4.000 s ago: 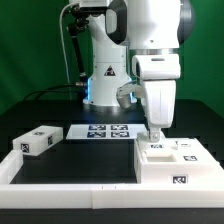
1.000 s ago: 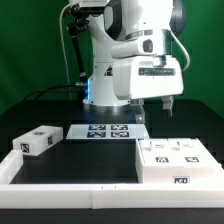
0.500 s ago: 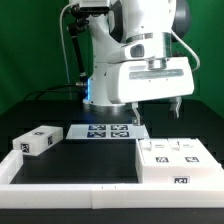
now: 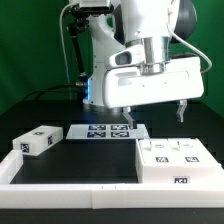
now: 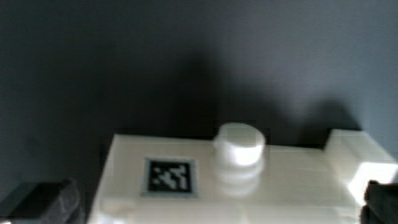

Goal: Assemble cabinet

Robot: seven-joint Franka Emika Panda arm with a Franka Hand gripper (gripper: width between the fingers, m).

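Spanning the scene, the black counter (image 4: 85, 162) carries the large white tagged cabinet body (image 4: 175, 160) at the exterior view's right. The marker board (image 4: 108, 131) lies flat farther back, and a smaller white tagged block (image 4: 36, 141) sits well apart from the body at the exterior view's left. Above the body hangs the end effector (image 4: 156, 112), fingers spread wide with nothing between them, and the wrist view shows a short rounded peg (image 5: 237, 152) sticking out of the body's side.
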